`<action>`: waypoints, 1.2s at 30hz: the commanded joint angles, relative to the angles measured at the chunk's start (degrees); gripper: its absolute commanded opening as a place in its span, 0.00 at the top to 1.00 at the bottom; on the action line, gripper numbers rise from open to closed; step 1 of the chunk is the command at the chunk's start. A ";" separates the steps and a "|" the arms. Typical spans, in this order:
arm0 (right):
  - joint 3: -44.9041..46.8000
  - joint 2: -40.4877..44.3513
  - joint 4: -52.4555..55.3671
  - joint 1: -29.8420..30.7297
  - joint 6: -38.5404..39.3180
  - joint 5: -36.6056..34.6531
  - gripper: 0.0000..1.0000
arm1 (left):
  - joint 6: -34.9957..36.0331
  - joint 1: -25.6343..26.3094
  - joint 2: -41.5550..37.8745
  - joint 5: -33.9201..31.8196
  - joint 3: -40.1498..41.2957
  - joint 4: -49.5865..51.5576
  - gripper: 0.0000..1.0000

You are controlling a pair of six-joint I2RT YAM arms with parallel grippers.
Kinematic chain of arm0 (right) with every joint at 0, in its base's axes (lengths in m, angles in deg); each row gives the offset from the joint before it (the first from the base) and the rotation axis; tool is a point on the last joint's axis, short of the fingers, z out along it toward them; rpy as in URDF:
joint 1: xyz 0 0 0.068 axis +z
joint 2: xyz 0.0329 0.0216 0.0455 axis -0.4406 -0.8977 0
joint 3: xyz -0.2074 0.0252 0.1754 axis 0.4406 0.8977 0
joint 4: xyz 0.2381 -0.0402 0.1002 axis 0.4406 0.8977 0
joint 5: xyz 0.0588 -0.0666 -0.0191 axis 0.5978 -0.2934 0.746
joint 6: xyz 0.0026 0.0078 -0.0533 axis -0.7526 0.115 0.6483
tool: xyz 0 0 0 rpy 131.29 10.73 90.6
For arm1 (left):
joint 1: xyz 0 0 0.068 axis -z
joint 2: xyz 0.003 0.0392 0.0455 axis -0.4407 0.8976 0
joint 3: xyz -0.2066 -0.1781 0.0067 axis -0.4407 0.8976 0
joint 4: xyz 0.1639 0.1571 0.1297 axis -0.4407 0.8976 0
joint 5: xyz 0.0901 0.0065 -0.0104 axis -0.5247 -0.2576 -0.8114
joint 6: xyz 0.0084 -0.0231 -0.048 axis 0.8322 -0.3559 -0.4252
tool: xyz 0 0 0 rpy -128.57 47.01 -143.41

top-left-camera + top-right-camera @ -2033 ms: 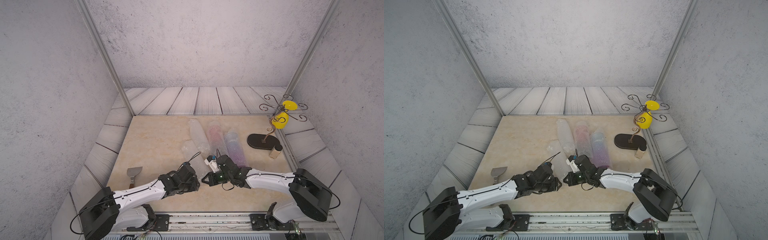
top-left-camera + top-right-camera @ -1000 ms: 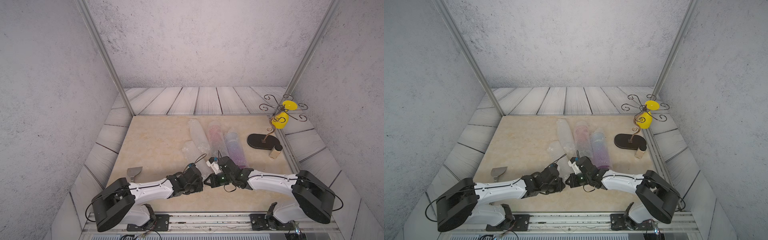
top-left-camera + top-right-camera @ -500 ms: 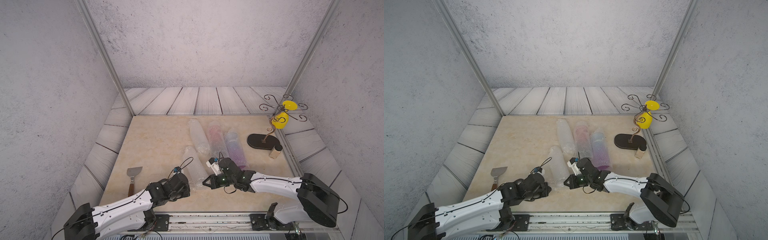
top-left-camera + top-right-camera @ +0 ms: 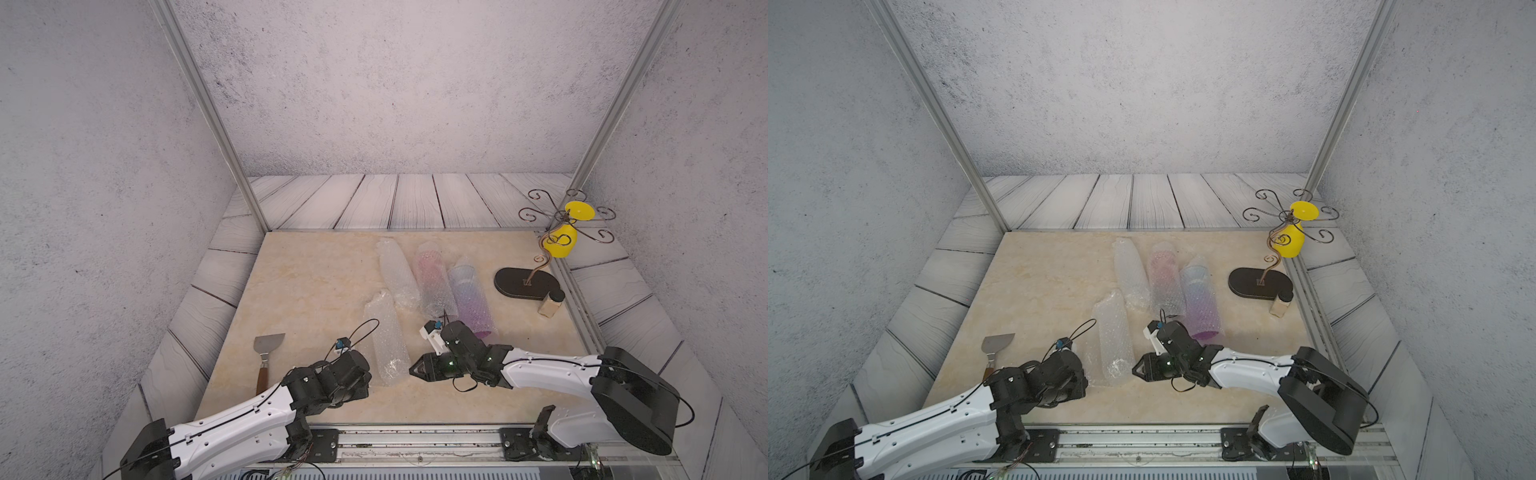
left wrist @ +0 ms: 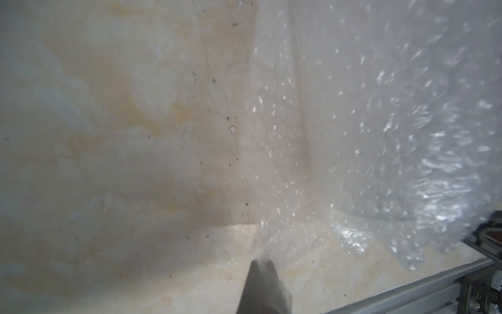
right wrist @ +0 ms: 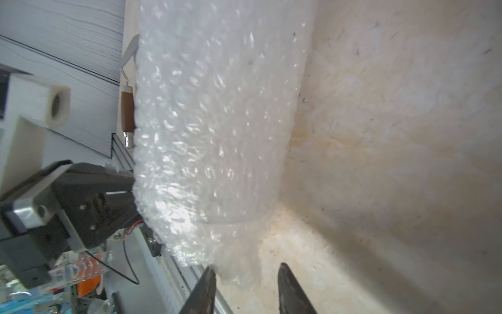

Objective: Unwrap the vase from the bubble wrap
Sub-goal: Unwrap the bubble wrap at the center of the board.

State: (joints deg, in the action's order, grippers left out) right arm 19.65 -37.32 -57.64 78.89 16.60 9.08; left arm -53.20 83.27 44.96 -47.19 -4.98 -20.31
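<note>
A roll of clear bubble wrap (image 4: pixel 386 340) lies lengthwise near the table's front, seen in both top views. The vase is hidden inside the wrap. My left gripper (image 5: pixel 261 263) is at the roll's near end on its left side, shut on a thin loose edge of the wrap that tapers into its fingertips. To the right of that same end, my right gripper (image 6: pixel 245 267) is open. The crinkled end of the wrap (image 6: pixel 212 168) reaches just in front of its fingers without being pinched. The right gripper (image 4: pixel 414 371) points left at the roll.
Three more wrapped rolls lie behind: a clear one (image 4: pixel 397 270), a pinkish one (image 4: pixel 434 278) and a purple one (image 4: pixel 469 299). A spatula (image 4: pixel 266 353) lies at the front left. A wire stand on a black base (image 4: pixel 523 282) and a small jar (image 4: pixel 550 303) stand at the right.
My right gripper has opened and let go of the wrap. My left arm has drawn back toward the front left, now shut on the wrap, and the roll has slid toward the front edge.
</note>
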 commanded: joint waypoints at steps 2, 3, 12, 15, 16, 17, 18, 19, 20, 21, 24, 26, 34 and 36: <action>-2.11 4.09 7.13 -0.11 2.32 -3.26 0.58 | 1.36 -0.22 1.00 1.99 -1.58 1.89 1.00; -3.57 4.54 9.71 -0.11 3.42 -3.72 0.54 | 1.37 -0.22 1.00 2.61 -1.82 2.28 1.00; -28.10 -1.99 39.86 -0.15 16.88 -13.17 0.16 | 2.24 0.03 -4.44 2.20 -7.08 13.29 0.29; -37.84 -9.10 44.65 -0.12 19.89 -14.32 0.13 | 1.63 -0.06 -6.20 -0.79 -9.56 17.35 0.22; -40.80 -11.99 45.74 -0.30 20.68 -14.33 0.11 | 1.88 -0.10 -6.61 -1.85 -10.59 18.85 0.22; -43.50 -14.37 46.70 -0.29 21.63 -14.12 0.11 | 2.15 -0.15 -6.77 -3.35 -11.93 20.90 0.21; -46.66 -17.22 47.90 -0.31 22.63 -14.06 0.10 | 2.50 -0.34 -6.85 -4.98 -13.53 23.40 0.21; -49.52 -19.91 48.92 -0.43 23.65 -14.10 0.10 | 2.81 -0.72 -6.78 -6.35 -15.02 25.76 0.22; -51.66 -21.98 49.74 -0.62 24.31 -13.98 0.10 | 3.10 -1.24 -6.59 -7.17 -16.16 27.64 0.22; -53.86 -24.13 50.36 -0.72 25.22 -13.72 0.10 | 3.29 -1.85 -6.47 -7.82 -17.37 29.15 0.22; -57.03 -28.78 50.98 -1.63 26.46 -12.42 0.10 | 3.86 -4.63 -6.21 -7.65 -18.82 30.14 0.25; -57.18 -30.45 50.36 -2.68 26.50 -10.24 0.10 | 5.79 -7.76 -5.50 -5.24 -18.83 27.32 0.27; -56.64 -34.22 46.27 -4.05 26.19 -5.33 0.10 | 20.49 -27.36 6.96 7.90 -25.56 19.05 0.30; -56.70 -34.63 45.67 -4.07 27.26 -3.25 0.10 | 24.39 -28.32 11.12 8.23 -29.03 18.34 0.30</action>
State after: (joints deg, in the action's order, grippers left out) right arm -36.39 -69.82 -11.26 74.70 42.28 2.00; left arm -36.83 56.32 53.61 -42.32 -30.00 1.02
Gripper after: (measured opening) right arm 0.899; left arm 0.697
